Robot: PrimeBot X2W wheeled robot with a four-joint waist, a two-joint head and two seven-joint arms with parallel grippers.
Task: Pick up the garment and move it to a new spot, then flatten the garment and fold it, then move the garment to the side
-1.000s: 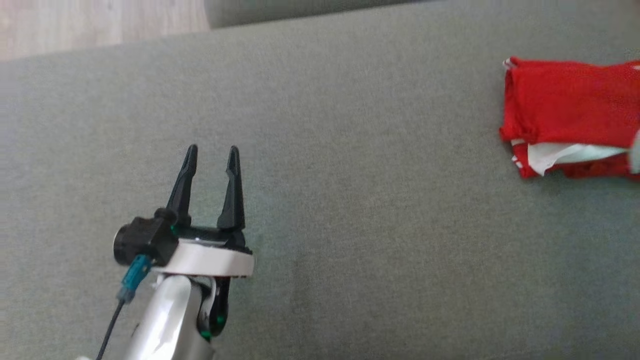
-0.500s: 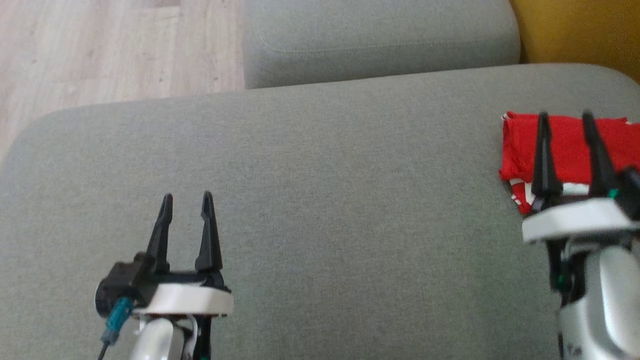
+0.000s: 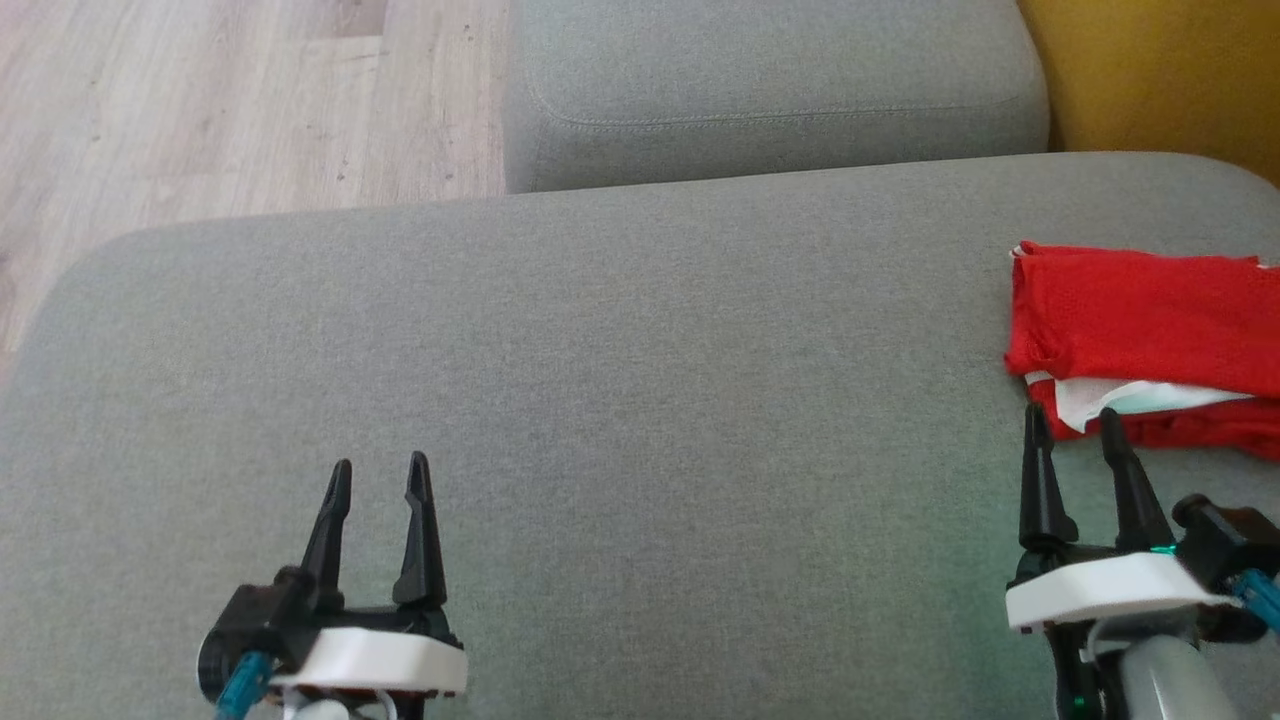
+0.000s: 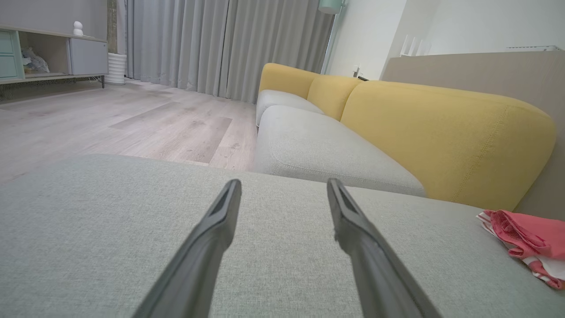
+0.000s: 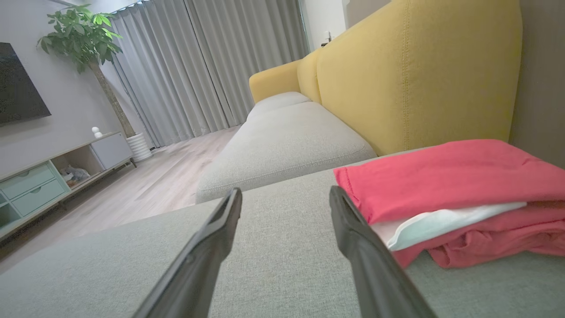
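The garment is red with a white layer showing, folded into a flat stack at the right edge of the grey sofa cushion. It also lies at the far right in the left wrist view as garment and close on the right in the right wrist view as garment. My right gripper stands open just in front of the stack's near edge, apart from it, holding nothing. My left gripper is open and empty at the lower left, far from the cloth.
A second grey seat cushion lies beyond the one I work on. The yellow sofa back rises at the right. Wooden floor runs past the cushion's left and far edges. A low cabinet stands across the room.
The head camera has tilted up, so the whole picture shifted down. My right gripper, which overlapped the garment half a second ago, now sits lower, in front of it. The garment lies as before.
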